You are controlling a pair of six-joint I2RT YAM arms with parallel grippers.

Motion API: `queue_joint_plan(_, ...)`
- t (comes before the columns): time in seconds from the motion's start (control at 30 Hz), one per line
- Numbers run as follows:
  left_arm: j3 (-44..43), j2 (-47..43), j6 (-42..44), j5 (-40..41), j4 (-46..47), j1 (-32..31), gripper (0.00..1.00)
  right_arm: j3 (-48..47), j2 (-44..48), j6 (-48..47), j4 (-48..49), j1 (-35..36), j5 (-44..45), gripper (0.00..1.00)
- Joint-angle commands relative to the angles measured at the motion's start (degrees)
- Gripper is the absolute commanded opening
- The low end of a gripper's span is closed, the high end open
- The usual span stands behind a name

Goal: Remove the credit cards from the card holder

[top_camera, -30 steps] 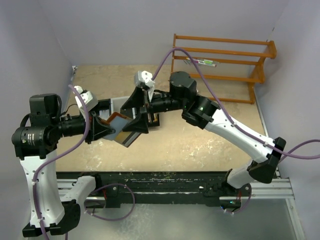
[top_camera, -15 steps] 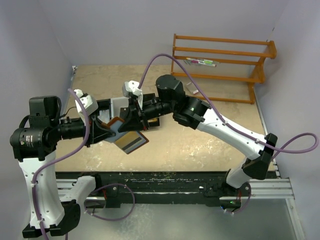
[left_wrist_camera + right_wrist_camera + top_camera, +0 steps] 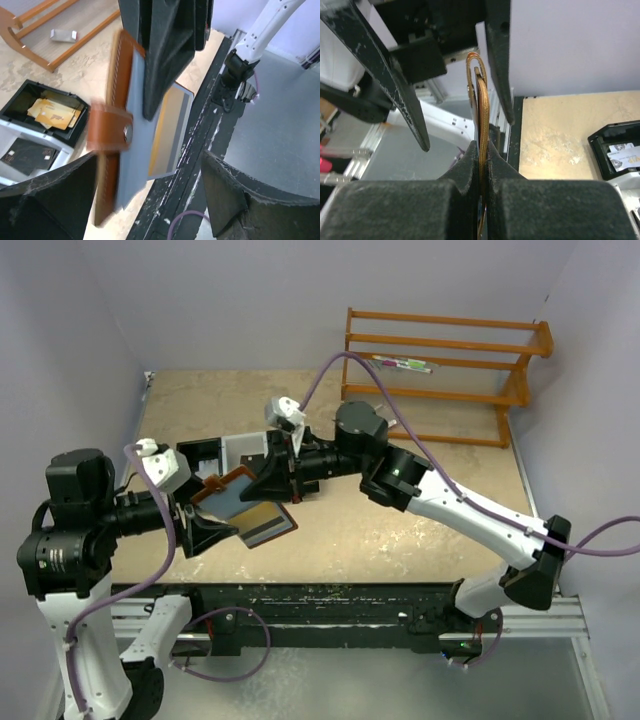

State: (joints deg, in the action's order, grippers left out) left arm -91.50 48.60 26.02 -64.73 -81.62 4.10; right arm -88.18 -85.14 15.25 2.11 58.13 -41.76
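The brown leather card holder [image 3: 232,487] hangs in the air over the table's near part, its snap tab [image 3: 110,132] folded over the blue-grey lining. A tan credit card [image 3: 268,523] with a dark stripe lies inside its open lower flap [image 3: 169,131]. My right gripper [image 3: 278,478] is shut on the holder's upper part; in the right wrist view its jaws [image 3: 481,149] pinch the brown leather edge [image 3: 480,95]. My left gripper [image 3: 145,200] is open, its fingers spread wide on either side of the holder's lower end and holding nothing.
A black-and-white compartment tray [image 3: 205,452] lies behind the holder, with orange-yellow flat pieces [image 3: 52,112] in one compartment. An orange wooden rack [image 3: 440,360] stands at the back right. The black rail [image 3: 340,600] runs along the near table edge.
The right gripper closed on the card holder. The left gripper opened, let go of it and moved slightly toward the near side.
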Motion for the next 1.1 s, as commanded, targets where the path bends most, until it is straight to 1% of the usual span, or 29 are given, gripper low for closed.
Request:
queue_joint_plan(0.0,5.3,-3.9,-13.8,-6.0,14.3,0.1,0.81,5.6,8.2,12.2,20.6,-0.7,7.0,0.00)
queue_joint_plan(0.07,8.0,-5.8,-21.8,-8.5,21.0,0.1,0.79,10.4,10.7,17.3,30.5,-0.7,9.1,0.00)
queue_joint_plan(0.1,8.9,-6.4,-25.2,-9.5,23.9,0.1,0.77,12.4,11.4,20.0,34.6,-0.7,10.6,0.00)
queue_joint_plan(0.17,10.1,-6.8,-31.0,-11.5,28.5,0.1,0.71,15.7,12.0,24.5,40.4,-0.7,12.1,0.00)
queue_joint_plan(0.27,12.2,-6.9,-39.0,-12.9,33.8,0.2,0.69,20.3,13.1,30.4,48.4,-0.5,16.3,0.00)
queue_joint_plan(0.33,13.8,-7.6,-43.1,-12.9,37.6,0.2,0.68,22.3,14.0,31.5,51.4,-0.5,18.8,0.00)
queue_joint_plan(0.4,16.4,-8.6,-49.9,-13.1,42.5,0.2,0.68,23.1,14.1,32.2,52.5,-0.4,21.1,0.00)
queue_joint_plan(0.47,17.9,-9.4,-54.8,-13.4,47.5,0.2,0.67,23.5,13.8,33.1,53.7,0.0,22.8,0.00)
queue_joint_plan(0.53,18.0,-9.2,-56.1,-14.4,48.1,0.2,0.65,24.1,13.3,33.4,54.7,0.7,25.1,0.00)
queue_joint_plan(0.63,18.2,-8.8,-56.3,-16.2,47.6,0.2,0.55,24.4,12.5,33.2,55.3,1.9,28.2,0.00)
queue_joint_plan(0.8,19.1,-9.2,-56.3,-16.4,47.9,0.2,0.36,24.3,10.6,33.2,56.1,4.2,31.1,0.00)
queue_joint_plan(0.87,19.3,-8.9,-56.8,-16.2,48.4,0.2,0.26,24.6,9.9,33.8,56.1,4.5,31.6,0.00)
queue_joint_plan(0.93,19.8,-8.7,-57.4,-17.1,49.0,0.2,0.20,25.4,9.3,34.8,56.4,4.6,31.9,0.00)
queue_joint_plan(1.0,20.4,-8.2,-57.8,-17.2,49.3,0.2,0.10,26.6,9.0,35.4,56.2,4.6,32.3,0.00)
queue_joint_plan(1.03,20.5,-7.8,-57.3,-17.0,48.8,0.2,0.05,26.9,8.8,35.9,54.3,4.6,31.0,0.02)
queue_joint_plan(1.07,20.3,-7.4,-55.7,-16.5,47.1,0.2,0.02,27.2,8.9,37.0,54.1,4.4,30.1,0.14)
